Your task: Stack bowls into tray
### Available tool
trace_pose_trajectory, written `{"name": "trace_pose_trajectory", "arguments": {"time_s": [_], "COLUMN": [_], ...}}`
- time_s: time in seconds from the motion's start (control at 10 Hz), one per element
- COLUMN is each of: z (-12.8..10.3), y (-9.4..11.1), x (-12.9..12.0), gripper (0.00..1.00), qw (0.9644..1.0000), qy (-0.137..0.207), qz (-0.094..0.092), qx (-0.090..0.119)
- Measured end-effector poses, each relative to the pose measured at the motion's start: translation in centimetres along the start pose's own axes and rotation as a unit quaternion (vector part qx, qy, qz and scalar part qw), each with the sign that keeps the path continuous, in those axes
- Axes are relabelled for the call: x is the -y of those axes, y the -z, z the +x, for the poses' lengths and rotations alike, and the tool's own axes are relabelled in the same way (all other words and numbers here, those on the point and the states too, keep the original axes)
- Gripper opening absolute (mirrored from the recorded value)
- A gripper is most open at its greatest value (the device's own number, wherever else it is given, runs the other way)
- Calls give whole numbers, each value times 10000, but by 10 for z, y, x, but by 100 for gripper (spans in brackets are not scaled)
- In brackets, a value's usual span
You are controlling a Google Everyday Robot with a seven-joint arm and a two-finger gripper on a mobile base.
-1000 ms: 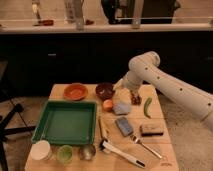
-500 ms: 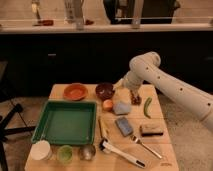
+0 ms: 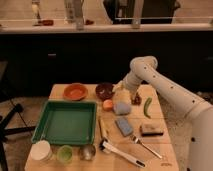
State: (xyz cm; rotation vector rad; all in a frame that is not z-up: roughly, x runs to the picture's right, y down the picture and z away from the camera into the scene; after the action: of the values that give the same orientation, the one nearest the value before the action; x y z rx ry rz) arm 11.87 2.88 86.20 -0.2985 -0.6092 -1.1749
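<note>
**Tabletop scene with one white robot arm [image 3: 165, 92] reaching in from the right.** The gripper [image 3: 120, 94] hangs low over the back of the wooden table [image 3: 56, 93], just beside the right edge of the deeper dark brown-maroon round bowl [image 3: 104, 91]. It is spread open, and nothing is seen to be held. Its position next to this bowl suggests that the dark bowl is the first target, being the nearer of the two to the arm. The shallow orange round bowl [image 3: 75, 91] sits just to the left of the dark one, apart from it. Both stand on the table behind the far rim of the large square green plastic tray [image 3: 65, 103], which holds neither yet, so no stacking step is judged complete. The tray lies open side up at front left, so a bowl need only be lifted over the raised rim and set down inside. Clutter constrains the approach: a small orange round object [image 3: 107, 104] and a pale blue-grey sponge [image 3: 121, 108] lie right in front of the gripper, with a green pepper [image 3: 147, 107] to its right. A white cup [image 3: 41, 150], a green cup [image 3: 64, 152] and a steel cup [image 3: 87, 151] line the front edge, away from the likely route.
</note>
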Motion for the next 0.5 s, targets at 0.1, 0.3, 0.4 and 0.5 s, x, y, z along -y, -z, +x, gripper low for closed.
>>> {"name": "trace_pose_trajectory", "arguments": {"time_s": [0.1,0.3,0.4,0.5], "z": [5,14,17,22], "y": [-8,-21,-28,-37], "x": [2,6,8,10], "gripper": [80,80,80,80], "qw": [10000,9998,9996,9995], "qy": [28,69,97,132], "qz": [42,103,124,147], "qx": [78,164,214,264]}}
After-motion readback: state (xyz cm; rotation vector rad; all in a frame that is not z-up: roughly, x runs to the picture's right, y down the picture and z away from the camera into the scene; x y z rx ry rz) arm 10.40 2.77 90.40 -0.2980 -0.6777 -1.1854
